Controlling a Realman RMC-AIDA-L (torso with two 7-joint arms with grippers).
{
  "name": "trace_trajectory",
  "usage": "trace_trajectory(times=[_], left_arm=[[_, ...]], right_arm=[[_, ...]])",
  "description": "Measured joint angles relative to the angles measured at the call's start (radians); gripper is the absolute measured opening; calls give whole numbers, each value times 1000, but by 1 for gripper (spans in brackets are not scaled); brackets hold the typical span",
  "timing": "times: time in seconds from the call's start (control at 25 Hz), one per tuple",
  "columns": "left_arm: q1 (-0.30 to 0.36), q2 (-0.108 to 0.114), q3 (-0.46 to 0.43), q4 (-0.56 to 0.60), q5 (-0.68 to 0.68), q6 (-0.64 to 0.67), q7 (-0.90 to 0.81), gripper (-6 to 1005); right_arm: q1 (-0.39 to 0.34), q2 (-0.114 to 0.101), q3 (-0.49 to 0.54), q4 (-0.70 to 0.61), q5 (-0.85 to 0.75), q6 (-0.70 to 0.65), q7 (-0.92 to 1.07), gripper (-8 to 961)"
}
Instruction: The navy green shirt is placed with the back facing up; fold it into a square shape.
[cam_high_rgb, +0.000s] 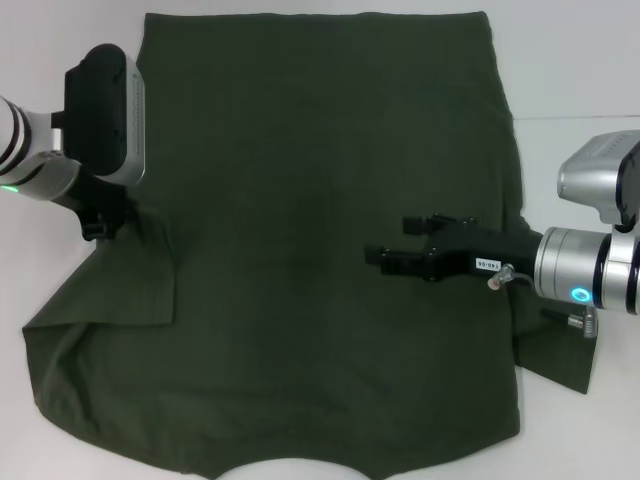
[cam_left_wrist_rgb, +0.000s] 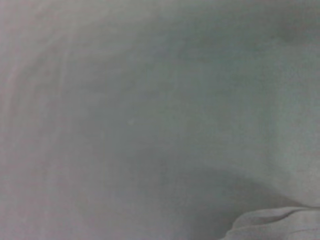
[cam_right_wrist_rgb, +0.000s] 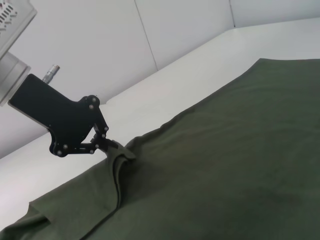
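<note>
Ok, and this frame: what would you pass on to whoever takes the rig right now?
Left gripper: fingers shut on the side edge of the navy green shirt, near a sleeve, with the fabric bunched there.
Right gripper: open, over the shirt's middle, holding nothing.
The shirt is spread back-up on the white table, collar toward the robot.
Done: edge pinched. Left: every fold but the left sleeve's.

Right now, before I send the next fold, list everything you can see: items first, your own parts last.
shirt: one, dark olive green, spread flat over most of the table, plain side up, left sleeve folded in, right sleeve sticking out.
table: one, white, under the shirt, bare at the far corners.
left hand: one, black, at the shirt's left edge by the sleeve, pinching a fold of cloth.
right hand: one, black, over the shirt's middle right, pointing toward the centre.
</note>
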Motion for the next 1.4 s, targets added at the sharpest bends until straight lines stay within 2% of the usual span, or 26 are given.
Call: trace_trajectory(times=[0.16, 0.4, 0.56, 0.64, 0.72, 0.88, 0.96, 1.04, 1.12, 1.16, 1.32, 1.36, 1.4], left_arm=[[0, -10, -6, -5, 3, -2, -28, 2], [-4, -20, -6, 0, 3, 1, -76, 88], [2, -41, -47, 44, -9, -22, -90, 164], [-4, -41, -95, 71, -21, -1, -113, 201], [-18, -29, -158, 82, -52, 60, -132, 239], [-33, 13, -293, 55, -177, 222, -144, 336], [-26, 39, -360, -6, -282, 285, -145, 416], [-8, 54, -395, -70, -374, 317, -143, 495], [22, 48, -406, -112, -468, 333, -141, 582], [37, 38, -407, -118, -502, 336, -141, 629], [85, -23, -394, -81, -573, 341, -188, 839], [101, -41, -362, -44, -568, 344, -250, 908], [112, -45, -333, -19, -567, 346, -292, 908]], right_arm=[[3, 1, 1, 3, 1, 1, -1, 884], [6, 1, 1, 2, 1, 2, -3, 883], [5, 1, 1, 0, 1, 1, -7, 883], [4, 1, 1, -2, 1, -2, -8, 883], [3, 0, 1, -4, 6, -5, -7, 883], [4, -3, 3, -6, 17, -2, 4, 882], [6, -6, 5, -7, 27, -4, 15, 882], [7, -10, 5, -16, 36, -11, 23, 882], [5, -11, 6, -30, 39, -19, 26, 882], [4, -12, 7, -39, 39, -21, 26, 882], [-1, -19, 31, -54, 39, -20, 27, 881], [-2, -21, 46, -55, 39, -18, 27, 881], [-3, -24, 55, -56, 39, -17, 27, 881]])
